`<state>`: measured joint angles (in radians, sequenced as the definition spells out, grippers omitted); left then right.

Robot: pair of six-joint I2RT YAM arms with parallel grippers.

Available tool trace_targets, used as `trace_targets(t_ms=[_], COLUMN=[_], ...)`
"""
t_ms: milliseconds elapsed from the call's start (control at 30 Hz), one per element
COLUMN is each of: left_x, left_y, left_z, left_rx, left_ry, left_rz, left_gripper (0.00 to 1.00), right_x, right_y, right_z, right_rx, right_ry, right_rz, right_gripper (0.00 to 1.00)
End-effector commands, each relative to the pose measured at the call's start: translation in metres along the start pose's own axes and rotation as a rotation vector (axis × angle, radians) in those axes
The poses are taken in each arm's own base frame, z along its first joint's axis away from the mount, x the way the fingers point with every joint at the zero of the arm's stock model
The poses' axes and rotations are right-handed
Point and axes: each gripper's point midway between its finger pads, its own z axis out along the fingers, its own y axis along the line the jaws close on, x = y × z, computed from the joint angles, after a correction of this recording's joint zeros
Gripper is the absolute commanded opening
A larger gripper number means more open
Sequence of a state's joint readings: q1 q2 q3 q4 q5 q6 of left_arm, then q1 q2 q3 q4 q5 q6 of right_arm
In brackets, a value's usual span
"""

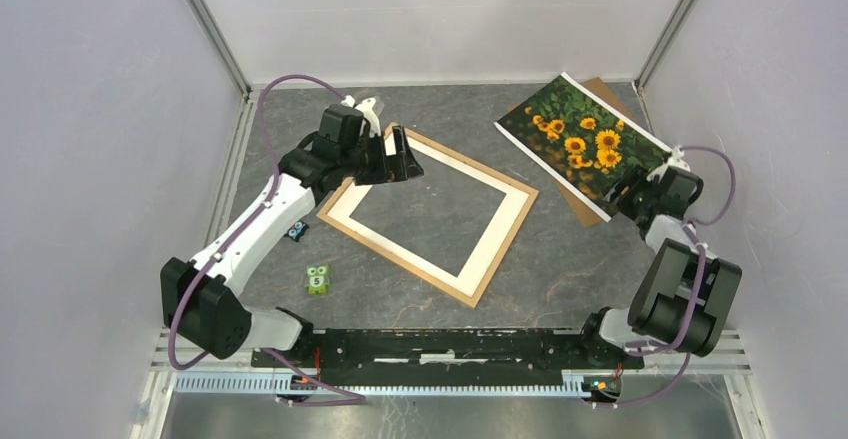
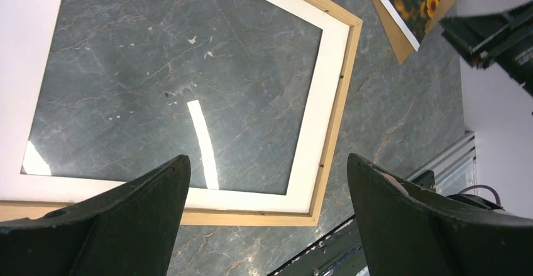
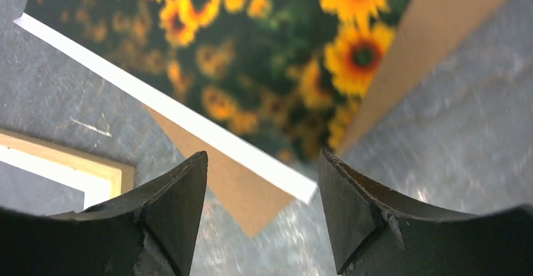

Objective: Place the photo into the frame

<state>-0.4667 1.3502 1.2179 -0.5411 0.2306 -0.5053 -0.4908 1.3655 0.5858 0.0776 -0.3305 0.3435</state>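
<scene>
The photo (image 1: 580, 139), sunflowers face up with a white border, lies at the back right on a brown backing board (image 1: 585, 209). My right gripper (image 1: 630, 197) hovers at its near corner. In the right wrist view the photo (image 3: 264, 56) has its white corner between the spread fingertips of the open right gripper (image 3: 263, 153), with no visible contact. The frame (image 1: 503, 244), light wood with a white inner edge, lies flat mid-table. My left gripper (image 1: 400, 154) hangs wide open over its far-left corner. The left wrist view shows the frame (image 2: 333, 100) below the open left gripper (image 2: 267, 158).
A small green toy marked 5 (image 1: 318, 279) and a small blue-black toy (image 1: 297, 231) sit left of the frame. The backing board (image 3: 434, 31) sticks out past the photo on two sides. Enclosure walls close the left, back and right. A metal rail (image 1: 450, 344) runs along the near edge.
</scene>
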Motion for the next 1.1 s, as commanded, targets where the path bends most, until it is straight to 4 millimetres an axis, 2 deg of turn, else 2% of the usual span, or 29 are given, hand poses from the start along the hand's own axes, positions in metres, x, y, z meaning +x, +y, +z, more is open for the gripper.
trace_targets(t_ms=[0, 167, 267, 433, 533, 667, 767, 867, 933, 1067], left_x=[-0.006, 0.002, 0.002, 0.001, 0.010, 0.016, 0.018, 0.020, 0.021, 0.014], left_y=[-0.019, -0.024, -0.034, -0.047, -0.056, -0.069, -0.077, -0.083, -0.085, -0.094], left_z=[0.006, 0.016, 0.020, 0.028, 0.037, 0.046, 0.050, 0.055, 0.059, 0.076], left_rx=[0.110, 0.138, 0.164, 0.176, 0.201, 0.222, 0.233, 0.237, 0.236, 0.252], left_ry=[-0.012, 0.034, 0.059, 0.082, 0.121, 0.151, 0.164, 0.175, 0.181, 0.171], left_rz=[0.036, 0.035, 0.010, -0.056, -0.104, -0.112, -0.113, -0.110, -0.107, -0.120], left_gripper=[1.00, 1.00, 1.00, 1.00, 1.00, 1.00, 1.00, 1.00, 1.00, 1.00], right_x=[-0.039, -0.049, -0.043, -0.010, 0.017, 0.066, 0.097, 0.118, 0.116, 0.075], right_y=[0.019, 0.034, 0.032, 0.024, 0.021, 0.028, 0.034, 0.044, 0.057, 0.077], right_z=[0.021, 0.054, 0.066, 0.073, 0.068, 0.052, 0.034, 0.012, 0.002, 0.004], right_rx=[0.013, 0.037, 0.076, 0.097, 0.111, 0.072, 0.021, -0.048, -0.114, -0.160], right_ry=[-0.041, -0.012, 0.016, 0.101, 0.159, 0.249, 0.300, 0.317, 0.298, 0.203], right_rz=[-0.146, -0.206, -0.236, -0.209, -0.183, -0.166, -0.122, -0.106, -0.117, -0.207], right_gripper=[0.71, 0.70, 0.71, 0.70, 0.69, 0.69, 0.69, 0.69, 0.69, 0.69])
